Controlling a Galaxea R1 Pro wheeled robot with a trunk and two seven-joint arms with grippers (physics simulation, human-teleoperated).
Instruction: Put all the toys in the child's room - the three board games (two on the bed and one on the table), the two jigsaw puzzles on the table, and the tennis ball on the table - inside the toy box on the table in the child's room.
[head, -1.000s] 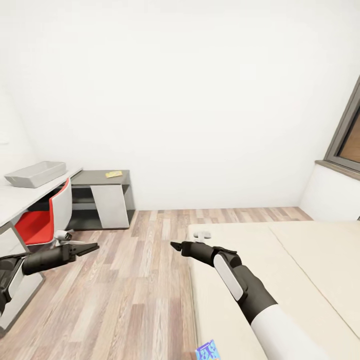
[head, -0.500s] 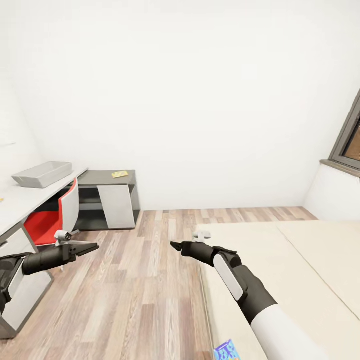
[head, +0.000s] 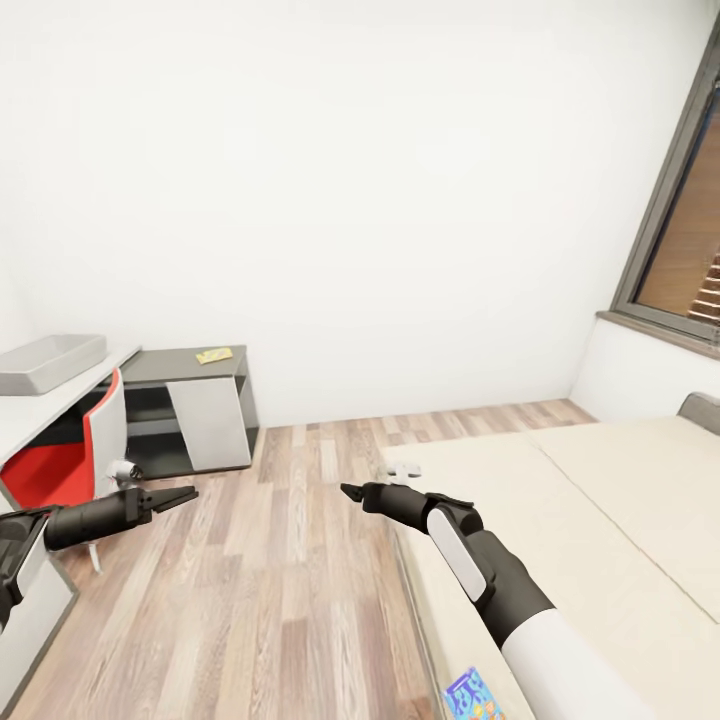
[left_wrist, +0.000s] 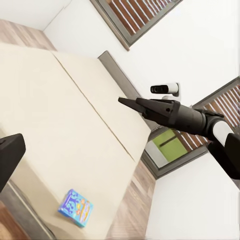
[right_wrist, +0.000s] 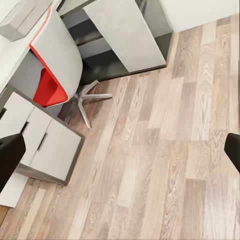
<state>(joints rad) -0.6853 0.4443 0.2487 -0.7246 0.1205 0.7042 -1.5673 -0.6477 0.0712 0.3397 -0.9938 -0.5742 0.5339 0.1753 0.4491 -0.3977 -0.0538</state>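
Observation:
The pale grey toy box stands on the table at the far left, and its corner shows in the right wrist view. A blue board game lies on the cream bed near its edge, low beside my right forearm; the left wrist view shows the same game flat on the bed. My left gripper hangs open over the floor beside the chair. My right gripper is open above the bed's corner, holding nothing, its dark fingers far apart.
A red and white swivel chair is tucked at the table. A low grey cabinet against the wall carries a small flat yellow thing. Wood-plank floor lies between table and bed. A window is at the right.
The whole view has swung, so the table slid left and more window and bed came in. More of the blue game shows at the bottom. Both arms keep their pose.

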